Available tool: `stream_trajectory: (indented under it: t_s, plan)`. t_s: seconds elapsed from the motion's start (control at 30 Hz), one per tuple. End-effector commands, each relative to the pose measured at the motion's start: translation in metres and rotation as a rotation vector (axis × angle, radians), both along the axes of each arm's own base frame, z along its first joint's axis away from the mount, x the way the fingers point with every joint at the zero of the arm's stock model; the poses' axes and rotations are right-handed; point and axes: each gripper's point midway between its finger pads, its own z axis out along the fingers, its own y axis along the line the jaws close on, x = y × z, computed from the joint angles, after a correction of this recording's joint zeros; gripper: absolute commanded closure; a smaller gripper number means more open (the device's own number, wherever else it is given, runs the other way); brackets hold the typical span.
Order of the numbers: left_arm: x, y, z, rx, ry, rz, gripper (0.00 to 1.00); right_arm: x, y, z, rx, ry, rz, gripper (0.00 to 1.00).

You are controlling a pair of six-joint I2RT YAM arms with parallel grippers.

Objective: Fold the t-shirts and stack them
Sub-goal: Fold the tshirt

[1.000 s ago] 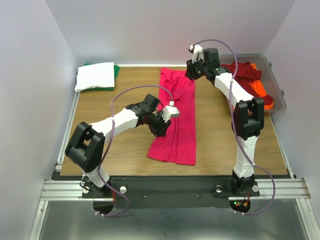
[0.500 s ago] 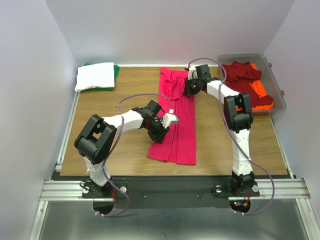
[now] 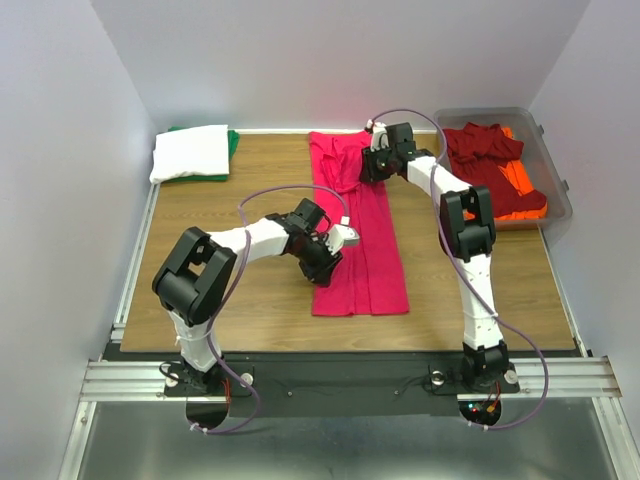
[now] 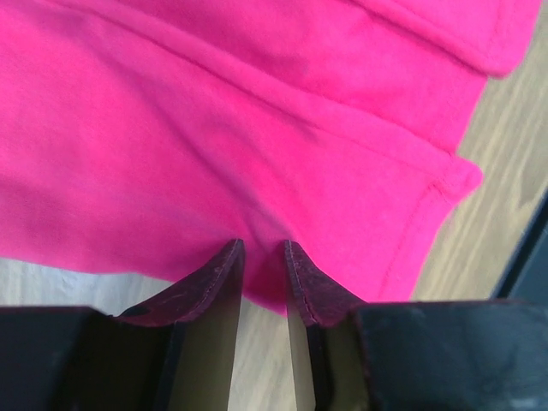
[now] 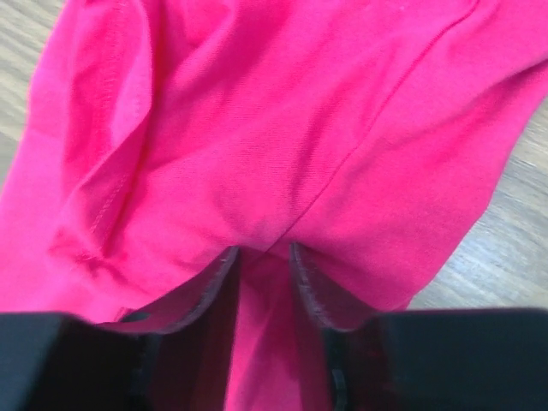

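The bright pink-red t-shirt (image 3: 375, 260) lies on the wooden table (image 3: 230, 300) as a long narrow strip, running from the back edge toward the front. My left gripper (image 3: 327, 262) is part open at its left edge about halfway down. In the left wrist view, the fingertips (image 4: 231, 257) rest at the shirt's (image 4: 257, 128) edge, and the gripper (image 4: 264, 248) sits low over the wood. My right gripper (image 3: 372, 165) is part open on the cloth near the shirt's far end. In the right wrist view, the gripper (image 5: 261, 253) rests on the shirt (image 5: 300, 111).
A folded white t-shirt (image 3: 190, 152) sits on a green one (image 3: 232, 140) at the back left corner. A clear grey plastic bin (image 3: 555, 185) at the back right holds dark red (image 3: 485, 150) and orange (image 3: 522, 190) t-shirts.
My right gripper came down onto the shirt's far end. The strip has straightened: its far end moved left and its near end moved right.
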Motion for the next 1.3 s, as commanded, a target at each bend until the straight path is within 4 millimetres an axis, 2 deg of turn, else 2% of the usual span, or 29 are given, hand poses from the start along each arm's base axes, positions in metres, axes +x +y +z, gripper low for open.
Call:
stream_trajectory:
  t_s: [0.0, 0.07, 0.17, 0.2, 0.3, 0.33, 0.5, 0.7, 0.9, 1.0, 1.13, 1.17, 1.27]
  plan:
    - [0.0, -0.005, 0.054, -0.086, -0.048, -0.027, 0.62, 0.004, 0.018, 0.093, 0.122, -0.127, 0.039, 0.6]
    - [0.003, -0.006, 0.071, -0.116, -0.067, -0.013, 0.62, 0.006, 0.024, 0.103, 0.174, -0.119, 0.022, 0.58]
    - [0.017, 0.004, 0.095, -0.179, -0.068, 0.066, 0.61, 0.015, 0.037, 0.101, 0.21, -0.118, -0.023, 0.59]
    - [0.015, 0.003, 0.099, -0.193, -0.069, 0.06, 0.61, 0.018, 0.036, 0.105, 0.206, -0.13, -0.032, 0.61]
    - [0.032, 0.022, 0.11, -0.223, -0.058, 0.142, 0.6, 0.022, 0.043, 0.091, 0.178, -0.129, -0.057, 0.73]
    - [0.042, 0.034, 0.11, -0.219, -0.053, 0.19, 0.6, 0.023, 0.047, 0.085, 0.168, -0.131, -0.05, 0.74]
    - [0.07, 0.068, 0.109, -0.192, -0.067, 0.299, 0.6, 0.026, 0.061, 0.067, 0.139, -0.141, -0.043, 0.82]
    - [0.083, 0.081, 0.113, -0.185, -0.088, 0.332, 0.6, 0.027, 0.072, 0.054, 0.107, -0.154, -0.04, 0.82]
    - [0.084, 0.081, 0.117, -0.192, -0.092, 0.327, 0.6, 0.027, 0.073, 0.049, 0.083, -0.162, -0.05, 0.83]
    - [0.081, 0.082, 0.111, -0.183, -0.08, 0.318, 0.6, 0.025, 0.075, 0.049, 0.083, -0.163, -0.039, 0.85]
    - [0.081, 0.083, 0.107, -0.176, -0.08, 0.314, 0.6, 0.021, 0.077, 0.063, 0.098, -0.178, -0.012, 0.9]
    - [0.082, 0.084, 0.108, -0.176, -0.083, 0.314, 0.6, 0.022, 0.077, 0.074, 0.102, -0.197, -0.013, 0.94]
    - [0.082, 0.084, 0.107, -0.175, -0.081, 0.314, 0.6, 0.029, 0.068, 0.088, 0.086, -0.234, -0.063, 0.99]
